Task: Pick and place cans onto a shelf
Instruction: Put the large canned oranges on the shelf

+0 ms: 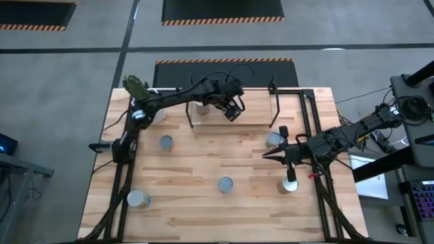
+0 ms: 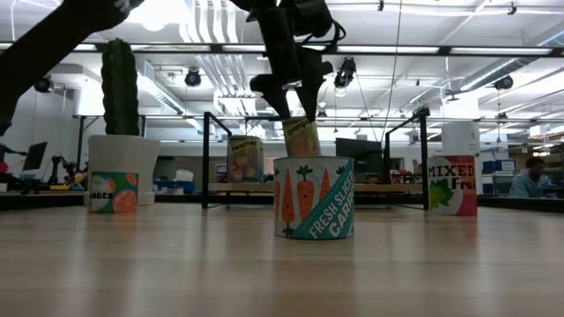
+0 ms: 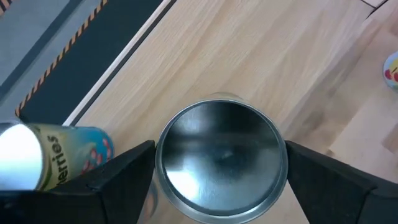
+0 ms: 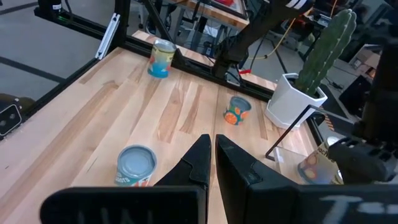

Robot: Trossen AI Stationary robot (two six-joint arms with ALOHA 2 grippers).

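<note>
The shelf [image 1: 237,116] is partly hidden under the left arm. Left tool [image 3: 217,165] straddles a can [image 3: 219,158], contact unclear; right tool [image 4: 211,163] pressed together, above the table [image 1: 203,163].

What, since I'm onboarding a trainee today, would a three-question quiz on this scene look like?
1. True or false: the right gripper is shut.
2. The left gripper holds its tilted can over: A) the shelf; B) the cactus pot; C) the floor.
3. Which vegetable is pictured on the front can in the low view?
Key: 1 true; 2 A; 3 carrots.
</note>
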